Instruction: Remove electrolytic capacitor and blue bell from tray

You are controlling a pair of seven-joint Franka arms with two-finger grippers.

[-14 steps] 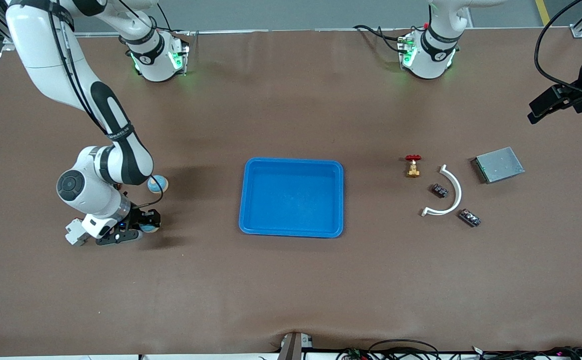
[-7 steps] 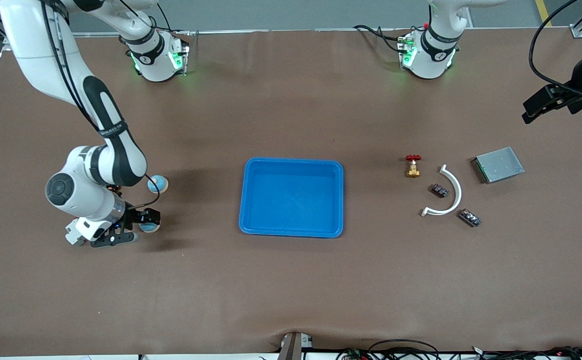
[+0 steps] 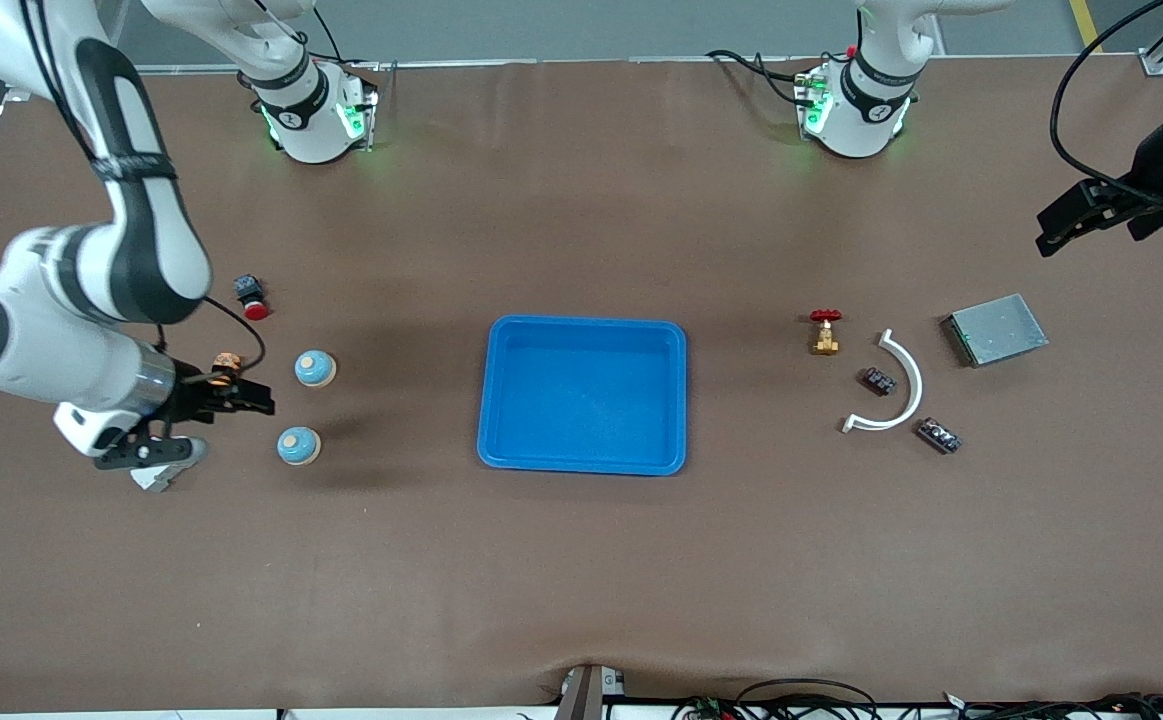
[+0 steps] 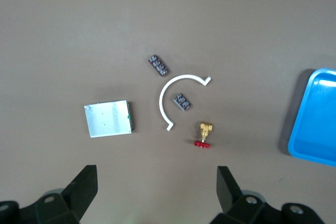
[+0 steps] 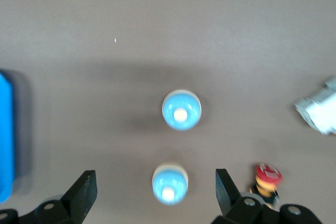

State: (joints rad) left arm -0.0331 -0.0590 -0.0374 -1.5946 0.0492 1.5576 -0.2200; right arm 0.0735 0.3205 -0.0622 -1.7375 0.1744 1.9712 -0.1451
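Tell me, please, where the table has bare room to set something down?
Bare patches: the blue tray, empty inside, and the wide strip between it and the brass valve. Crowded: around the white arc, and the two blue bells beside the right claw.

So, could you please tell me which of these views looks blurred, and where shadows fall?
Right wrist view: soft, the two bells smeared. Left wrist view: crisp, the white arc sharp-edged. Front view: dim shadow on the table beside the blue tray, toward the right arm's end.

Both grippers, right point(image 3: 241, 398) and left point(image 3: 1049, 232), hang raised with fingers spread.
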